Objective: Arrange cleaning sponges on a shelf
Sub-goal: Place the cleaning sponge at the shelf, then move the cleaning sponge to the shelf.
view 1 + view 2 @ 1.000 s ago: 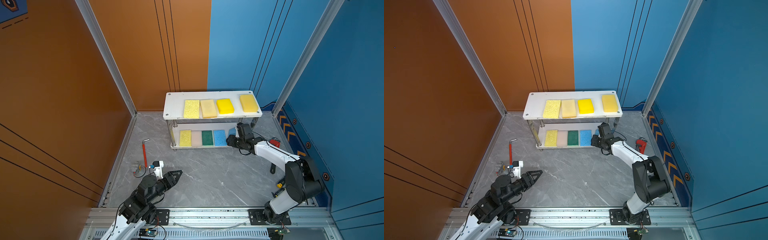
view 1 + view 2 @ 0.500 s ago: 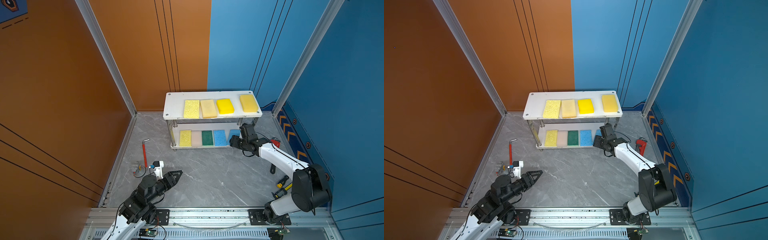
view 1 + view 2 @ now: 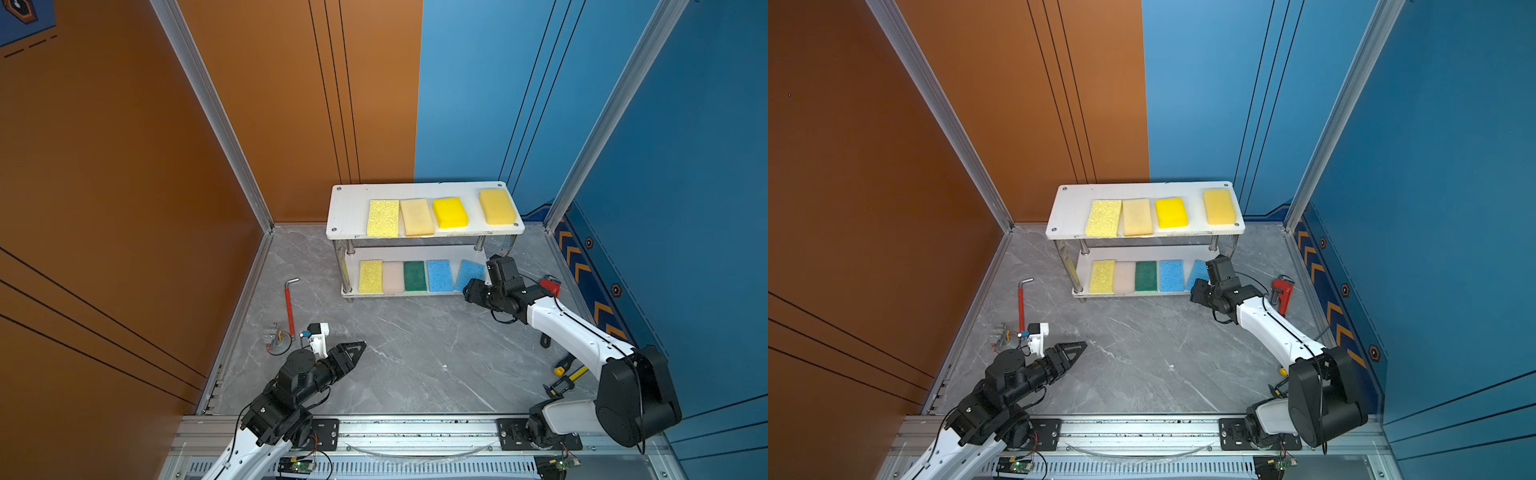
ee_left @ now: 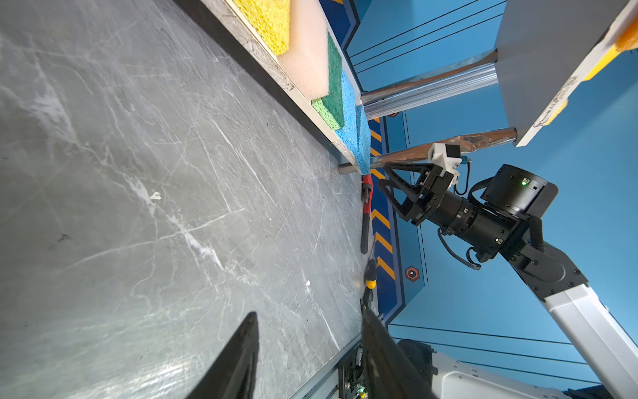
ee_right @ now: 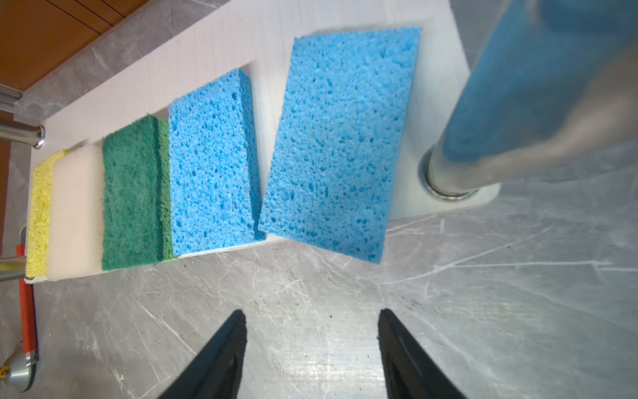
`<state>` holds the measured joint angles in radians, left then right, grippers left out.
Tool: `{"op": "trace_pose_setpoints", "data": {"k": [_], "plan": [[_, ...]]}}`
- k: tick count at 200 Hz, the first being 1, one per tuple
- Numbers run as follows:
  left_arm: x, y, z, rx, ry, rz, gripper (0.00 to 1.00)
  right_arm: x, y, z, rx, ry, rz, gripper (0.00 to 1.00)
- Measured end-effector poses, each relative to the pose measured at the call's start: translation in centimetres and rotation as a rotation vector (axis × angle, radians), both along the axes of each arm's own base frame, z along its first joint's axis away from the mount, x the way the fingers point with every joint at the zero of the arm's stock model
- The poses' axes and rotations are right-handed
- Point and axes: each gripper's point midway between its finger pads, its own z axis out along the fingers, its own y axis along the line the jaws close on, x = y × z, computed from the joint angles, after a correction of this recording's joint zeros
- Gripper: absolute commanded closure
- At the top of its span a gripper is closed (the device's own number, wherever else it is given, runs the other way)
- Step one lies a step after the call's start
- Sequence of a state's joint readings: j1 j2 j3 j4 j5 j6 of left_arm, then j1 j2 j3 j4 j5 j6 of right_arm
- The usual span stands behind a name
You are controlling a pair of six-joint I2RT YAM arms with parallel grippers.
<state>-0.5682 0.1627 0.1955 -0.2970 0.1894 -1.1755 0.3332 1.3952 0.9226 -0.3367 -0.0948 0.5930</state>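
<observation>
The shelf (image 3: 345, 208) stands at the back. Its top board carries several yellow and pale cleaning sponges (image 3: 450, 212). On the lower board lie pale-yellow (image 3: 370, 276), pinkish-beige (image 3: 393, 276), green (image 3: 414, 276) and blue (image 3: 439, 275) sponges in a row. A second blue sponge (image 5: 340, 138) lies askew at the right end, one corner past the board's front edge. My right gripper (image 5: 312, 317) hovers open and empty over the floor just in front of it. My left gripper (image 3: 360, 345) is open and empty, low over the floor at the front left.
A red hex key (image 3: 288, 307) and a small metal fixture (image 3: 274, 338) lie on the floor at the left. A red pipe wrench (image 3: 1282, 293) lies right of the shelf. Small hand tools (image 3: 565, 374) sit by the right arm's base. Walls close in on three sides.
My right gripper has drawn back a little from the lower board, and the askew blue sponge stays on the board. The left arm has not moved.
</observation>
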Motion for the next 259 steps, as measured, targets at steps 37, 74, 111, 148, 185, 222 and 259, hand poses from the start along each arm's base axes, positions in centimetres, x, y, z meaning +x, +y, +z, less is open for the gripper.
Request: {"op": "trace_pose_setpoints", "data": {"k": [37, 74, 111, 148, 185, 222, 259], "plan": [[0.0, -0.1, -0.2, 0.004, 0.009, -0.004, 0.51, 0.5, 0.6, -1.4, -0.013, 0.018, 0.025, 0.48], [0.0, -0.1, -0.1, 0.001, 0.006, -0.006, 0.51, 1.7, 0.6, -0.5, -0.021, -0.028, 0.010, 0.49], [0.0, -0.1, -0.4, 0.003, 0.010, -0.005, 0.51, 2.9, 0.5, -0.3, -0.036, -0.051, -0.010, 0.48], [0.0, -0.1, -0.6, 0.003, 0.012, -0.003, 0.51, 3.6, 0.3, -1.8, -0.060, -0.032, -0.027, 0.56], [-0.1, 0.1, -0.1, -0.011, -0.010, -0.001, 0.51, 5.3, 0.7, -2.1, -0.062, -0.045, -0.032, 0.61], [-0.2, 0.4, 0.0, -0.019, -0.017, 0.008, 0.51, 6.2, 1.1, -2.6, -0.061, -0.047, -0.030, 0.65], [-0.2, 0.5, -0.2, -0.016, -0.010, 0.015, 0.51, 6.0, 0.9, -2.2, -0.073, -0.056, -0.015, 0.65]]}}
